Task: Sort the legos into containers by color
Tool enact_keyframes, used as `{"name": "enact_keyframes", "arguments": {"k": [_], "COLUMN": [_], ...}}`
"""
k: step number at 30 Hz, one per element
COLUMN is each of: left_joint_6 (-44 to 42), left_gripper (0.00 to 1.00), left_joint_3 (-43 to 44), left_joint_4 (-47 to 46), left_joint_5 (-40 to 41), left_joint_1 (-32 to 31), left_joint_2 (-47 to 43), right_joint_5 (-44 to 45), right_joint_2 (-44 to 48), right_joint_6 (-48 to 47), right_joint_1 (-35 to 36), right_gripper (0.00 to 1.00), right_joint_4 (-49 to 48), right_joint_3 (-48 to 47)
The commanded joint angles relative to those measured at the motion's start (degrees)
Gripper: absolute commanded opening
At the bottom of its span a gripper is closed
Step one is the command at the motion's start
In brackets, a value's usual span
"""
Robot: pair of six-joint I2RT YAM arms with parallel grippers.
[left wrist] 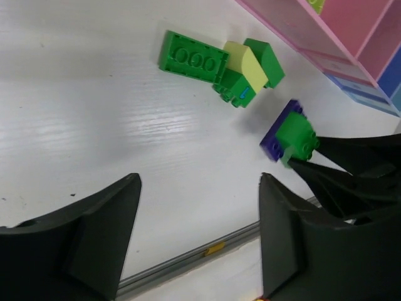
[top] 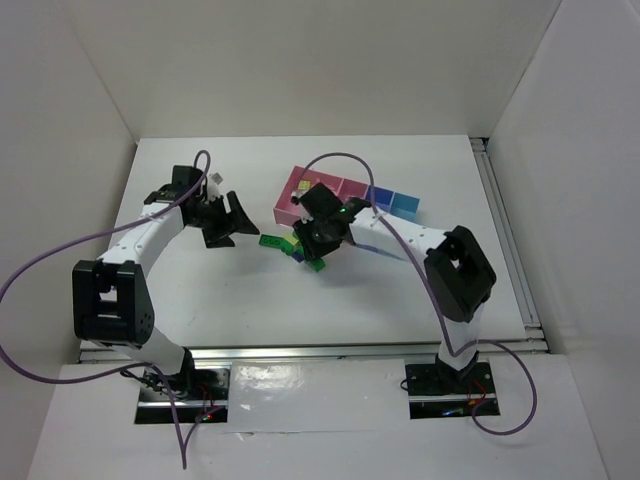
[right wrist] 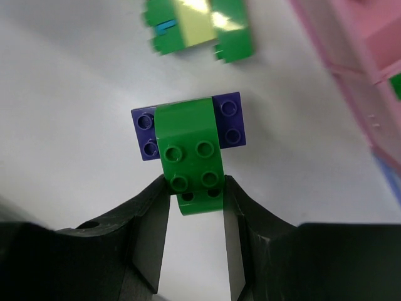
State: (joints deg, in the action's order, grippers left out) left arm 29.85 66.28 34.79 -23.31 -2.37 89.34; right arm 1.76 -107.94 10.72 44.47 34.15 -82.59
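Right tool (right wrist: 195, 188) is pinching a green brick (right wrist: 188, 153) by its near end, a finger on each side. The brick lies studs up across a purple brick (right wrist: 230, 119), and the pair sits at centre of the right wrist frame. Cannot tell whether they rest on the white desk (top: 200, 290) or are just off it.

A loose cluster (left wrist: 219, 63) of green bricks with one lime-yellow piece lies near them, upper middle of the left wrist frame.

The containers (top: 345, 192) run in a row right of centre in the top view, pink end nearest the cluster.

Left tool (left wrist: 200, 182) is spread wide with nothing between its fingers, left of the bricks.
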Motion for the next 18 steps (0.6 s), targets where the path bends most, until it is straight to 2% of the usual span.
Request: {"name": "enact_keyframes", "arguments": {"k": [1,3,5,9,10,12,18], "left_joint_6": [-2.7,-3.7,-4.3,-4.8,-5.4,-6.2,-6.7], "left_gripper": [0.81,0.87,0.88,0.88,0.88,0.88,0.86], "left_joint_3": [0.5,0.5,0.5,-2.0,-2.6,-3.1,-5.0], "left_joint_4": [-2.4,-2.4,-3.1,-7.7,-8.6,-9.7,-16.8], "left_joint_5": [-5.6,-7.0,-11.1,-21.3,-22.8,-26.8,-36.7], "left_joint_1": [-0.3,-0.3,-0.3,-0.3,-0.9,-0.9,-0.9], "left_joint_2": [-2.1,-2.1,-2.1,-2.1,-2.1,-2.1,-1.4], "right_joint_5": [-21.4,-31.1,-35.4,-47.3,-53.6,-60.5,-72.9], "right_joint_2": [7.7,7.7,8.3,8.3,8.3,7.6,7.6], "right_joint_6": [-0.3,-1.1,-1.1,-1.7,-1.7,-1.1,0.8], "right_joint_1": [-3.7,-6.3,-7.5,-11.6,-12.3,-13.4,-16.3], "right_gripper": [0.23,0.23,0.25,0.25,0.25,0.25,0.29], "right_joint_4": [-8.5,-7.7,-7.7,-9.5,-9.5,-11.0,-15.6], "right_joint_3": [2.2,2.2,2.2,4.7,4.7,5.9,8.3]}}
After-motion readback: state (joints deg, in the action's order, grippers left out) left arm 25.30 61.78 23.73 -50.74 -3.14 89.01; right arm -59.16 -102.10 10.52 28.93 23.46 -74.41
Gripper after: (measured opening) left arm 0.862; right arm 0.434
